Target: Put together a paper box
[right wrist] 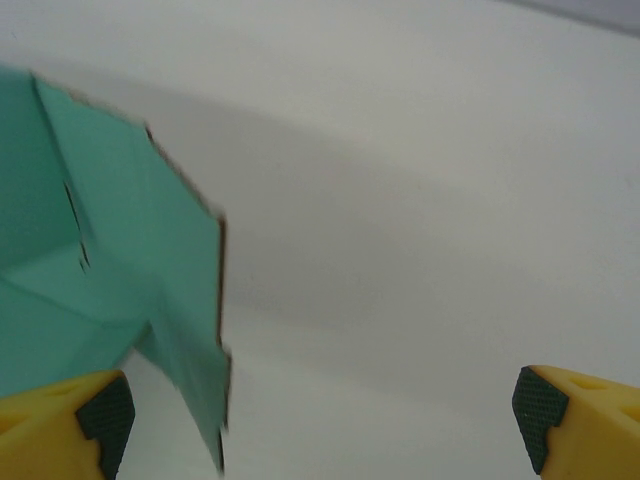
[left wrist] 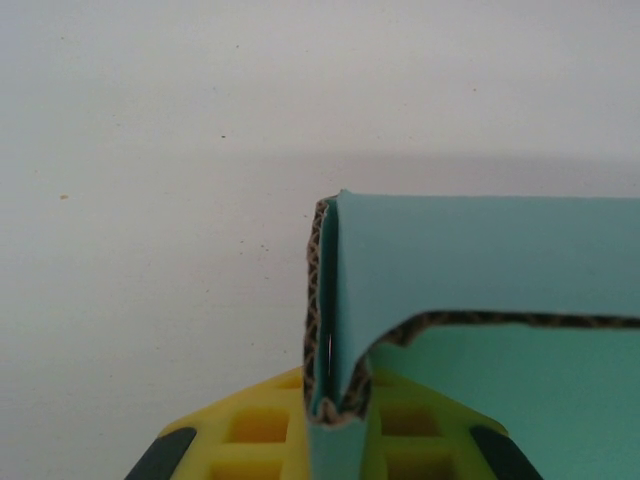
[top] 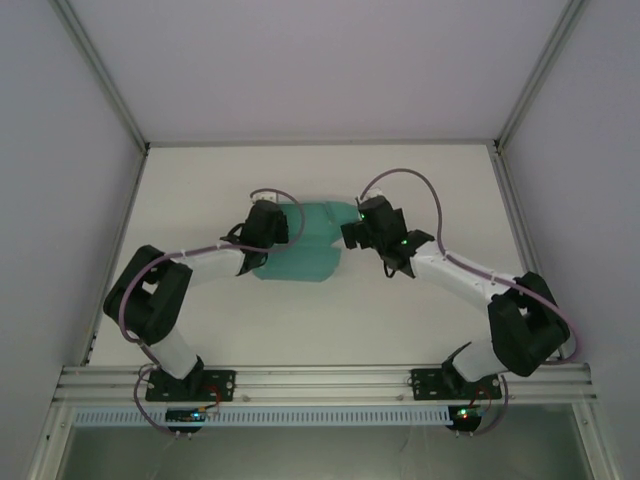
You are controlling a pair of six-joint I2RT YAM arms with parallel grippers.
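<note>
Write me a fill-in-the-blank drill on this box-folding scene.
The left tool is ___ on the teal-green corrugated card box.
The right tool stands ___, gripping nothing.
The tools' fingers are coloured ___.
Missing words: shut; open; yellow.

No legible text or markings.
</note>
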